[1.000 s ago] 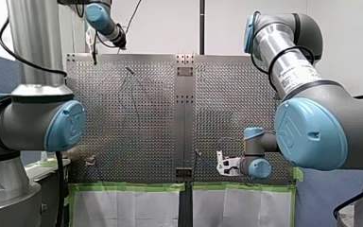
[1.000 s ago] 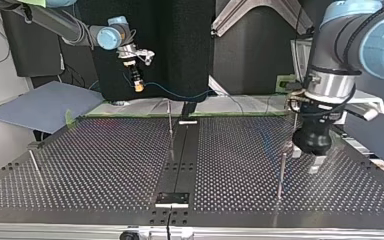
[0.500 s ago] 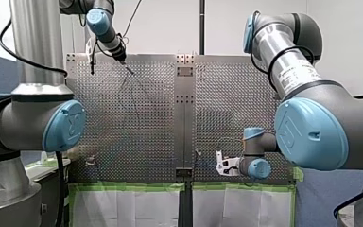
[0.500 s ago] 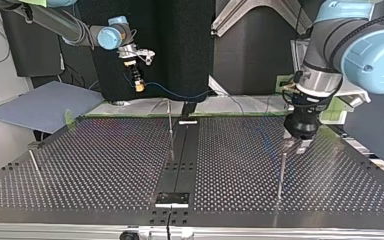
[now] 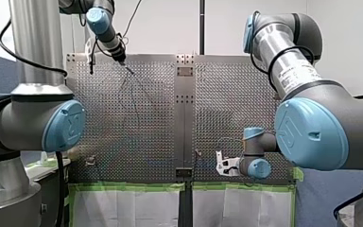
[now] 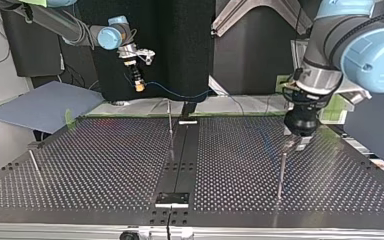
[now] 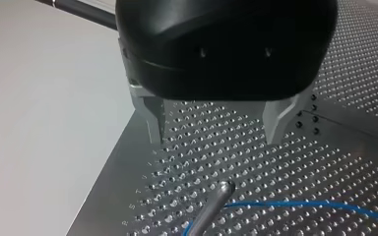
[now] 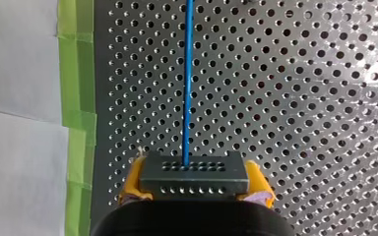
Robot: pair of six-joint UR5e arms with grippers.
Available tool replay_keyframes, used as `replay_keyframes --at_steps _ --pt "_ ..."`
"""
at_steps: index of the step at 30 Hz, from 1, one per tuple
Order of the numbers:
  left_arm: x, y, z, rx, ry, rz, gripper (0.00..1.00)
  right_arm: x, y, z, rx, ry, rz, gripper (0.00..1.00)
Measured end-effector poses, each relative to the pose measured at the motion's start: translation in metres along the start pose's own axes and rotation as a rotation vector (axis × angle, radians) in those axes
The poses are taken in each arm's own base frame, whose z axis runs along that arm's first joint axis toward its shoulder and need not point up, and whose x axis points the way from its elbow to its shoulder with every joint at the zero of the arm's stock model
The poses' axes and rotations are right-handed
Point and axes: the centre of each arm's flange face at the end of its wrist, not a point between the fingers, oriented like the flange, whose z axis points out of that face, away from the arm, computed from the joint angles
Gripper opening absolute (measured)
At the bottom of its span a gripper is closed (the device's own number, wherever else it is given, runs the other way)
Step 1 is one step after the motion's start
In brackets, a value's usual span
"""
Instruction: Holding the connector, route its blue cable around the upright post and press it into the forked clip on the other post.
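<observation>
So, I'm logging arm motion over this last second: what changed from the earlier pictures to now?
My left tool swung toward the top view's left and away from that camera, ending open and empty over the post at that view's right. Nothing was gripped or released. My right tool stayed put, shut on the connector, with the blue cable running from it.

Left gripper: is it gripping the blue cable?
No, my left gripper is open and empty; the blue cable runs past the post ahead of it.
</observation>
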Motion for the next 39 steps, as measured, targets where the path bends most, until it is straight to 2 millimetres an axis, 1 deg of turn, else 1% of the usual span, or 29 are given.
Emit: replay_keyframes --at_steps 5,19,33,39 --pt "-0.003 0.003 -0.009 -0.037 -0.001 0.005 1.00 0.000 0.000 0.000 0.001 -0.003 -0.001 0.00" --pt "-0.003 0.012 -0.016 -0.135 0.013 0.021 1.00 0.000 -0.001 0.000 0.003 -0.003 -0.001 0.00" --pt "-0.004 0.013 -0.015 -0.142 0.006 0.029 1.00 0.001 -0.001 0.001 0.003 -0.003 -0.001 0.00" --pt "-0.005 0.007 -0.014 -0.108 -0.022 0.064 1.00 0.000 -0.002 0.001 0.004 -0.006 -0.001 0.00"
